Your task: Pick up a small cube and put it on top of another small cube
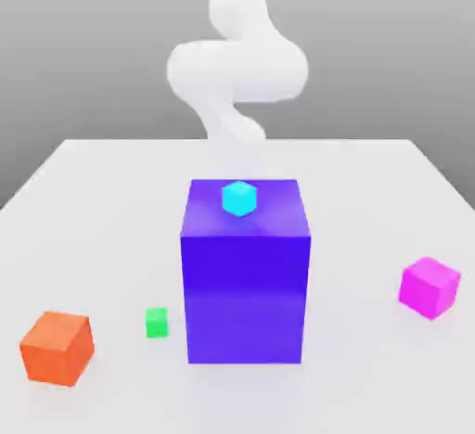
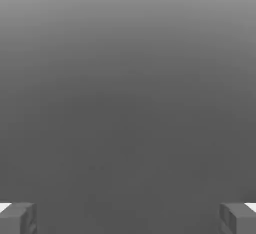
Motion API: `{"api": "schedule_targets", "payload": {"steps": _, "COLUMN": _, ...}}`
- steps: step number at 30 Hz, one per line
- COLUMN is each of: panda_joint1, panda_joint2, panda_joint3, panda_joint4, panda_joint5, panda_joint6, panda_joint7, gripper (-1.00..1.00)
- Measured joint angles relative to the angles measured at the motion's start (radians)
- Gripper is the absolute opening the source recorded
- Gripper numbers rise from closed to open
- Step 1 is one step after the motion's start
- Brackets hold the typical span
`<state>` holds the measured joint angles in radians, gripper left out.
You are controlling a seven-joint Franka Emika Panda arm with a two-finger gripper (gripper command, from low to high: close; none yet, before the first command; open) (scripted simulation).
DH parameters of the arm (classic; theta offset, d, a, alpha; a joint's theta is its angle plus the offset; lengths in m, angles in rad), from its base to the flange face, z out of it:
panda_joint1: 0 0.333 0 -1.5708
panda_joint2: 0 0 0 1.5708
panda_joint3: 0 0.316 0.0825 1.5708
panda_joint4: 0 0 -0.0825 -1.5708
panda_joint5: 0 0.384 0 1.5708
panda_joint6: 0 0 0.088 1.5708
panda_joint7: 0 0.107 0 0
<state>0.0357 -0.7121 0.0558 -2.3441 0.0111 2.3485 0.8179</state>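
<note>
1. On the white table, at the exterior view's right and toward the near side, I see the magenta cube resting alone, well apart from everything else.
2. Green cube: tiny, on the table surface toward the exterior view's left, near side, just beside the lower left edge of the big blue-purple block; I cannot tell whether the two touch.
3. Blue-purple block stands upright at the table's centre, by far the largest object. A tiny cyan cube sits on its top face, roughly centred.
4. Orange cube lies at the near left, left of the green cube, with a gap between them.
5. White arm rises behind the block at the far side of the table.
6. Gripper: in the hand view I see its two grey fingertips set far apart at opposite edges, spread wide, nothing between them. I log the end effector as released and empty.
</note>
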Motion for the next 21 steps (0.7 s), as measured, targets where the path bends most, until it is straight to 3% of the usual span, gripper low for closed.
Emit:
{"api": "schedule_targets", "payload": {"steps": 13, "panda_joint1": 0.197, "panda_joint2": 0.472, "panda_joint3": 0.326, "panda_joint4": -0.235, "panda_joint5": 0.007, "panda_joint6": 0.262, "panda_joint7": 0.135, "gripper": 0.00}}
{"api": "schedule_targets", "payload": {"steps": 21, "panda_joint1": 0.346, "panda_joint2": 0.776, "panda_joint3": 0.456, "panda_joint4": -0.360, "panda_joint5": -0.116, "panda_joint6": 0.424, "panda_joint7": 0.300, "gripper": 0.00}}
